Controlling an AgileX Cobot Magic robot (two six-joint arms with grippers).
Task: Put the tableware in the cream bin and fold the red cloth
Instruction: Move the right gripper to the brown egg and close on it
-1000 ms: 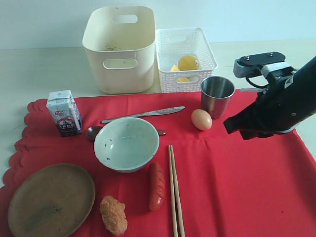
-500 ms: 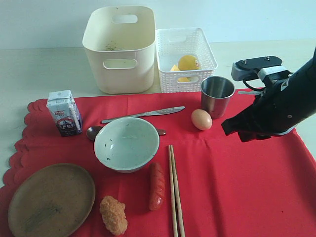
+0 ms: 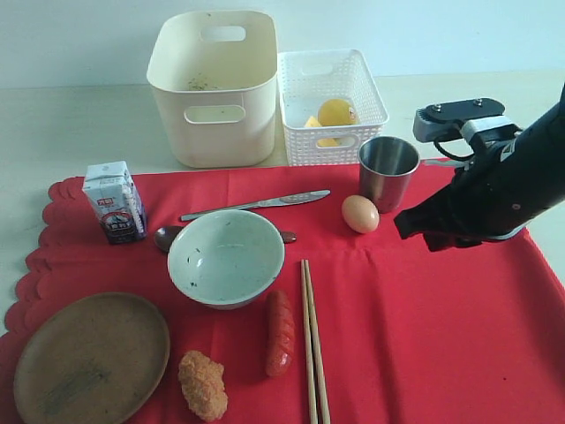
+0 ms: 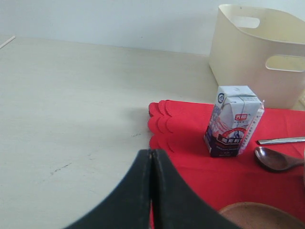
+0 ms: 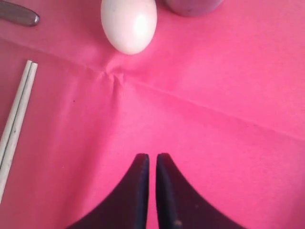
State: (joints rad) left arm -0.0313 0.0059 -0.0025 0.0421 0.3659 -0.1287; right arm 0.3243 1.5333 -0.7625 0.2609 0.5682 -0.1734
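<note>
On the red cloth (image 3: 424, 336) lie the speckled bowl (image 3: 226, 256), wooden plate (image 3: 88, 358), steel cup (image 3: 388, 170), knife (image 3: 256, 204), dark spoon (image 3: 168, 237) and chopsticks (image 3: 312, 344). The cream bin (image 3: 214, 88) stands behind the cloth, with no tableware visible inside. My right gripper (image 3: 404, 225) hovers low over the cloth just right of the egg; in its wrist view the gripper (image 5: 152, 157) is shut and holds nothing. My left gripper (image 4: 151, 152) is shut and empty, near the cloth's scalloped edge (image 4: 159, 126); it is out of the exterior view.
An egg (image 3: 360, 213), sausage (image 3: 280, 332), fried piece (image 3: 203, 384) and milk carton (image 3: 115, 201) also sit on the cloth. A white lattice basket (image 3: 331, 106) holding yellow toy food stands right of the cream bin. Bare table lies left of the cloth (image 4: 71, 105).
My right arm has drifted slightly left toward the egg. Everything on the cloth stays in place.
</note>
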